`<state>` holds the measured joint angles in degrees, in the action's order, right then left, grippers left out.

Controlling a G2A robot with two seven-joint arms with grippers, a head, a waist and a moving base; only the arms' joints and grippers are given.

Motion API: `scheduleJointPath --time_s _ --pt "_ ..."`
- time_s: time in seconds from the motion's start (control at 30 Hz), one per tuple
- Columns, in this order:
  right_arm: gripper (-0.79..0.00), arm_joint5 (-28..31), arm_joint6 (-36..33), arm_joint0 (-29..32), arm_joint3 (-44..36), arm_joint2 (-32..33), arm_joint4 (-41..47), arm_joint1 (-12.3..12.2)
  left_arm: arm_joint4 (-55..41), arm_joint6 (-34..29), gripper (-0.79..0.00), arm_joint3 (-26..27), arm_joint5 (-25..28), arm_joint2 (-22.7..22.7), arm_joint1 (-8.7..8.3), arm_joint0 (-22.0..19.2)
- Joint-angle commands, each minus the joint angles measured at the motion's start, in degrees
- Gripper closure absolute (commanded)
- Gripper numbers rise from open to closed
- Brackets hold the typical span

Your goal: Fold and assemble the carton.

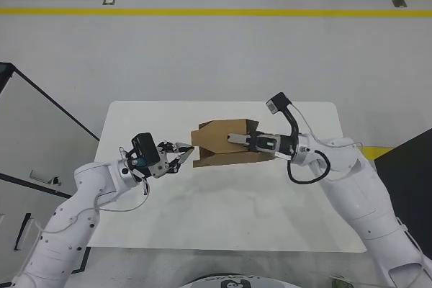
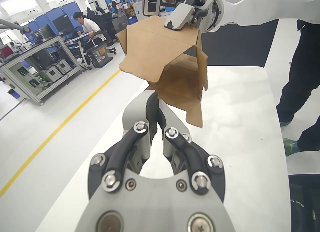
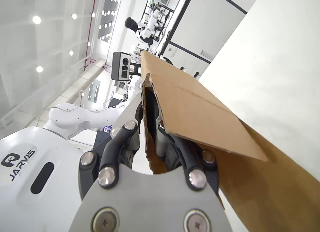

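A brown carton (image 1: 219, 144), partly opened with loose flaps, is held above the middle of the white table (image 1: 223, 216). My right gripper (image 1: 234, 138) comes in from the right and is shut on the carton's top panel; in the right wrist view the cardboard edge (image 3: 147, 123) runs between its fingers. From the left wrist view the same gripper (image 2: 175, 24) pinches the top panel of the carton (image 2: 160, 50), whose open end faces that camera. My left gripper (image 2: 154, 97) sits at the carton's left lower corner, fingers closed together on the tip of a flap.
A black-framed cabinet (image 1: 14, 108) stands off the table's left side and a dark panel (image 1: 417, 165) off its right. A yellow line (image 1: 216, 11) crosses the floor behind. The table's front half is bare.
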<state>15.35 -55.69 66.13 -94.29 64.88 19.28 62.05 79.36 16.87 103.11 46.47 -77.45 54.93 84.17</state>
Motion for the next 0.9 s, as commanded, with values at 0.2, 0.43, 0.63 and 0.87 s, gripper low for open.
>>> scheduleJointPath --time_s 0.2,0.43,0.63,0.87 --pt "0.0 -0.95 0.01 0.19 -0.36 -0.7 -1.06 0.03 -0.16 -0.12 0.0 -0.19 0.03 0.32 0.05 -0.23" --pt "0.0 1.08 0.29 1.01 -0.65 0.09 2.55 0.09 -0.33 -0.35 0.0 -0.08 0.05 0.31 0.05 -0.15" --pt "0.0 0.64 -1.16 0.94 -0.75 -0.21 2.19 0.05 -0.29 -0.31 0.0 0.19 0.13 0.12 0.01 0.11" --pt "0.0 -1.89 -1.32 0.65 -1.44 -0.52 -2.22 -0.16 -0.36 -0.55 0.0 0.54 0.25 -0.33 -0.07 0.64"
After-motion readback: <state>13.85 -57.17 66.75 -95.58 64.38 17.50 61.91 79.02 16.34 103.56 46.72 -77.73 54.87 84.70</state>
